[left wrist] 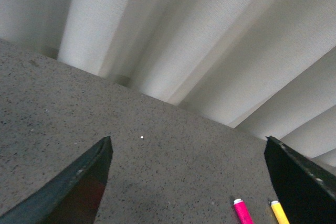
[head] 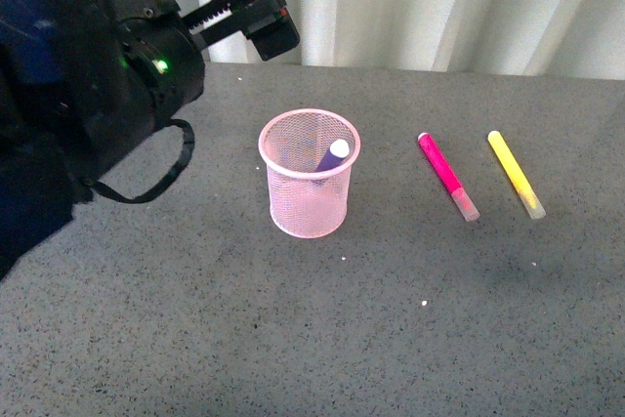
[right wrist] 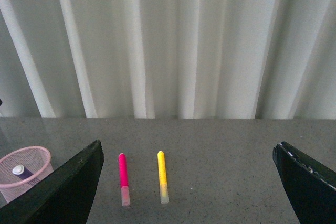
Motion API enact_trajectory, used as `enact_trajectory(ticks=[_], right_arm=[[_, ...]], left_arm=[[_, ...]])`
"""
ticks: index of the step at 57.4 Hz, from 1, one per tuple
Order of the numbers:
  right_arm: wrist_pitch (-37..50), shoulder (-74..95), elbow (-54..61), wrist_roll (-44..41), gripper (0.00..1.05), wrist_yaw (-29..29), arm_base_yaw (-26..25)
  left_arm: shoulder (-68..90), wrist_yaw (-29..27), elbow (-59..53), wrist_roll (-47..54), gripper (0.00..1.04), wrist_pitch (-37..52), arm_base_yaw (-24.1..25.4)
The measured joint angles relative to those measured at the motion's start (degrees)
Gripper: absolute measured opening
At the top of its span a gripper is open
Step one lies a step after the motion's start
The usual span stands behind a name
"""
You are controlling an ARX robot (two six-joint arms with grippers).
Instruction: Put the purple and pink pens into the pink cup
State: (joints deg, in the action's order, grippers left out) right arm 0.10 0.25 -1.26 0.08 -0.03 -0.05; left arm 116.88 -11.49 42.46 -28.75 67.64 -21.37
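The pink cup [head: 308, 210] stands upright mid-table. The purple pen [head: 330, 158] leans inside it, its pale end just below the rim. The pink pen [head: 447, 175] lies flat on the table to the cup's right. My left gripper [head: 256, 9] is open and empty, raised above the table behind and left of the cup. In the left wrist view the open gripper [left wrist: 189, 182] frames bare table, with the pink pen's tip [left wrist: 242, 211] showing. My right gripper [right wrist: 186, 182] is open and empty, and its view shows the pink pen [right wrist: 123, 174], the cup [right wrist: 39, 157] and the purple pen [right wrist: 21, 171].
A yellow marker [head: 516, 174] lies just right of the pink pen, roughly parallel to it, and also shows in the right wrist view [right wrist: 163, 174] and the left wrist view [left wrist: 279, 212]. A white curtain [head: 439, 7] hangs behind the grey speckled table [head: 293, 339].
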Motion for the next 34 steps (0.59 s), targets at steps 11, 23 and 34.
enact_trajectory(ticks=[11, 23, 34], right_arm=[[0.0, 0.0, 0.0, 0.0, 0.98, 0.0, 0.0], [0.0, 0.0, 0.0, 0.0, 0.98, 0.0, 0.0], [0.0, 0.0, 0.0, 0.0, 0.98, 0.0, 0.0]], left_arm=[[-17.35, 9.25, -3.45, 2.16, 0.98, -18.71, 6.38], [-41.66, 21.86, -10.38, 4.87, 0.98, -33.94, 17.14], [-62.42, 33.73, -16.31, 5.62, 0.98, -48.96, 32.98]])
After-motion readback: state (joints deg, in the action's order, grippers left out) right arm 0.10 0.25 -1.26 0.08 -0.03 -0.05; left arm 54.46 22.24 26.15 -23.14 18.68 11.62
